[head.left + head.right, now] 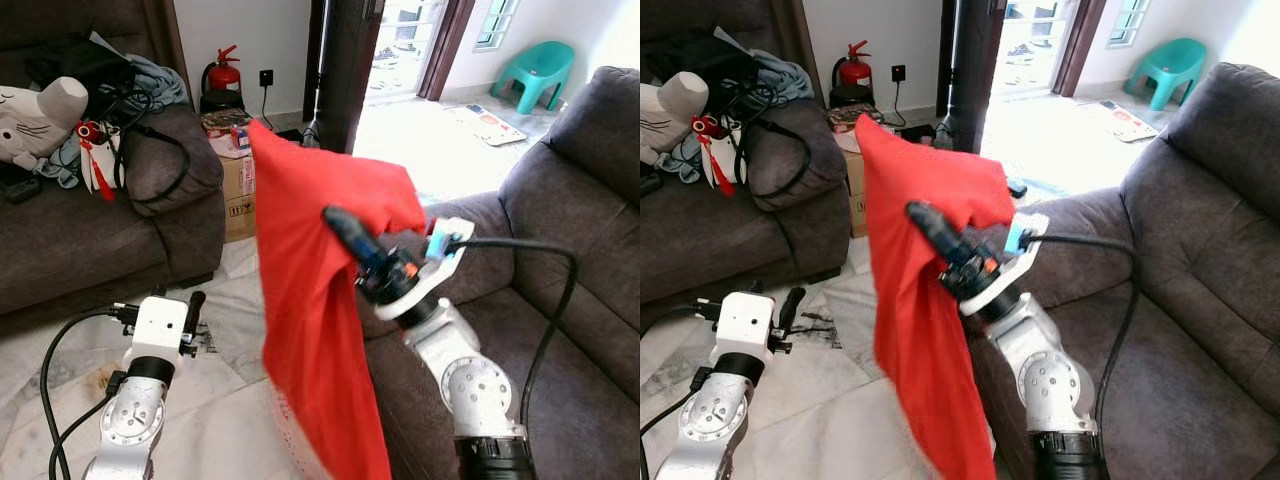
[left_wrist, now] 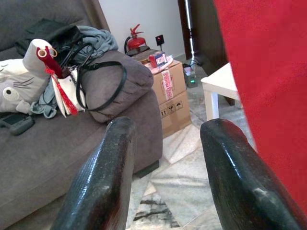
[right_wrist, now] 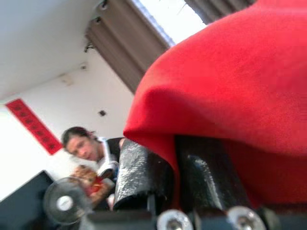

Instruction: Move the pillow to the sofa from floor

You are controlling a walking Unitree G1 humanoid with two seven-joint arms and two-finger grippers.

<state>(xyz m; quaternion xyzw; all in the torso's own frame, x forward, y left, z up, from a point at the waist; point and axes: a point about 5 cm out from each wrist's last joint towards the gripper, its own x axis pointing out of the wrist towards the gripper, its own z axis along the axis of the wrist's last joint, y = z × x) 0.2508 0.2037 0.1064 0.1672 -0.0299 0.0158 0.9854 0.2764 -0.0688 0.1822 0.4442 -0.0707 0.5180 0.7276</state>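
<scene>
Right claw (image 1: 345, 228) clenched on red pillow (image 1: 315, 330), raised beside right sofa (image 1: 560, 300); left claw (image 1: 192, 310) released, low over floor (image 1: 220, 420).

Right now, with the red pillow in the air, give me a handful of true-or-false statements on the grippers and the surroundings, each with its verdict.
1. The right gripper is shut on the red pillow. True.
2. The pillow lies flat on the floor. False: it hangs lifted, beside the sofa on the robot's right.
3. The left gripper holds a corner of the pillow. False: its fingers are open and hold nothing, low over the floor.
4. A red fire extinguisher stands by the far wall. True.
5. A cardboard box stands beside the other sofa. True.
</scene>
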